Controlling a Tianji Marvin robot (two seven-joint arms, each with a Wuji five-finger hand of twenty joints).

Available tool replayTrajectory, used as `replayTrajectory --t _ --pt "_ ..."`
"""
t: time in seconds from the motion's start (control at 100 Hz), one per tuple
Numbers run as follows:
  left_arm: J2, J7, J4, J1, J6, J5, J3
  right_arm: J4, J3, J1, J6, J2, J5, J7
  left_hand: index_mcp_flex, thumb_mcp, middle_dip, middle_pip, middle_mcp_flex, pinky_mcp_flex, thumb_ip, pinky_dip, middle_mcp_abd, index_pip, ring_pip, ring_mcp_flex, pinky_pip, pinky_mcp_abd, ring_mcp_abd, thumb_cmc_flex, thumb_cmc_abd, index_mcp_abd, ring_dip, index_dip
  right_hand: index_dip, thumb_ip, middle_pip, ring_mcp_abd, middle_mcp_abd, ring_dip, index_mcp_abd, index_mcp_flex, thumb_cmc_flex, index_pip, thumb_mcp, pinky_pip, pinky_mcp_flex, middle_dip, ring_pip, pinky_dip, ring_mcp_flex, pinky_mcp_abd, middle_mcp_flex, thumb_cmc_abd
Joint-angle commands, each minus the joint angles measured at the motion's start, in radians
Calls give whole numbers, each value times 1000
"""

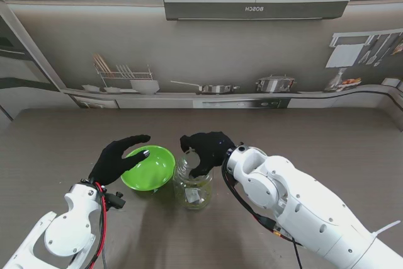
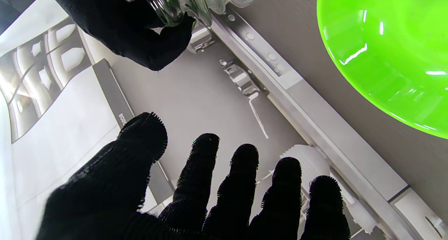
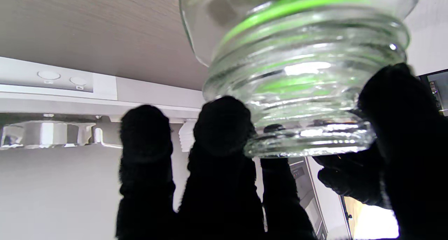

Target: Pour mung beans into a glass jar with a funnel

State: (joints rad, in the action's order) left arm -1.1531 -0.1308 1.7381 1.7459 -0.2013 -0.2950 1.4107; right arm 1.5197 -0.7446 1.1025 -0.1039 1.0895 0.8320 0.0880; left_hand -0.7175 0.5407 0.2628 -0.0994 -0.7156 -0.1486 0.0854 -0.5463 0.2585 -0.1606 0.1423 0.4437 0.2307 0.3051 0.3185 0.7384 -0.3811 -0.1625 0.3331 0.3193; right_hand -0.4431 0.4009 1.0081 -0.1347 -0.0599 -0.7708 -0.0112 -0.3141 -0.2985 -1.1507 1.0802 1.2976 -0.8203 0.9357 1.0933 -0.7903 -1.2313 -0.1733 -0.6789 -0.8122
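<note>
right hand [image 1: 204, 149] on jar [image 1: 193, 187] rim — funnel [image 1: 148, 168] alongside

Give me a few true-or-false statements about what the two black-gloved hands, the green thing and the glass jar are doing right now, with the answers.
1. The right hand grips the glass jar at its mouth. True.
2. The left hand is holding the green funnel. False: its fingers are spread open beside the funnel's rim, holding nothing.
3. The funnel already sits on top of the jar. False: it rests on the table, to the jar's left.
4. The jar stands upright on the table. True.
5. The jar is full of beans to the brim. False: it looks mostly empty.
</note>
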Motion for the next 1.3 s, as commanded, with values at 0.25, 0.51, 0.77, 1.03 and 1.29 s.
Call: replayTrajectory --t 0.25,0.51,0.77,1.03,1.29 --pt "1 28 7 4 6 7 2 -12 4 5 -24 -4 27 0 -14 -19 -6 13 11 15 -25 -2 -3 -1 -20 7 -34 -1 5 28 42 6 -9 3 -132 -297 -43 9 112 26 82 -64 -22 40 226 -16 41 -145 -75 -8 59 -1 65 214" --pt "1 32 7 4 6 8 3 -25 9 8 -40 -5 46 -19 -13 -20 -6 14 12 15 -26 -3 -1 -1 -20 7 -34 -2 5 28 41 5 -9 3 -154 -305 -45 6 105 32 90 -42 14 71 193 -23 55 -149 -87 -6 80 4 102 216" --pt "2 36 6 3 7 9 4 -35 8 14 -54 -7 62 -34 -13 -22 -6 13 11 16 -26 -3 0 -1 -20 8 -35 -1 5 27 43 6 -9 3 -154 -301 -43 17 90 38 116 -12 37 114 155 -38 79 -153 -99 0 120 3 161 203" --pt "3 42 7 3 11 12 4 -37 3 24 -63 -10 77 -45 -12 -24 -6 14 14 17 -26 -3 -1 -1 -19 10 -35 -2 5 29 44 6 -8 4 -154 -286 -55 25 75 51 140 22 71 155 104 -48 93 -166 -120 6 152 7 219 176" --pt "4 47 8 4 14 15 5 -33 0 26 -70 -13 84 -37 -10 -27 -6 14 13 19 -26 -3 -1 0 -19 9 -36 -2 5 30 46 6 -9 3 -128 -282 -181 72 25 92 134 126 123 299 11 -70 123 -295 -191 7 206 -12 316 170"
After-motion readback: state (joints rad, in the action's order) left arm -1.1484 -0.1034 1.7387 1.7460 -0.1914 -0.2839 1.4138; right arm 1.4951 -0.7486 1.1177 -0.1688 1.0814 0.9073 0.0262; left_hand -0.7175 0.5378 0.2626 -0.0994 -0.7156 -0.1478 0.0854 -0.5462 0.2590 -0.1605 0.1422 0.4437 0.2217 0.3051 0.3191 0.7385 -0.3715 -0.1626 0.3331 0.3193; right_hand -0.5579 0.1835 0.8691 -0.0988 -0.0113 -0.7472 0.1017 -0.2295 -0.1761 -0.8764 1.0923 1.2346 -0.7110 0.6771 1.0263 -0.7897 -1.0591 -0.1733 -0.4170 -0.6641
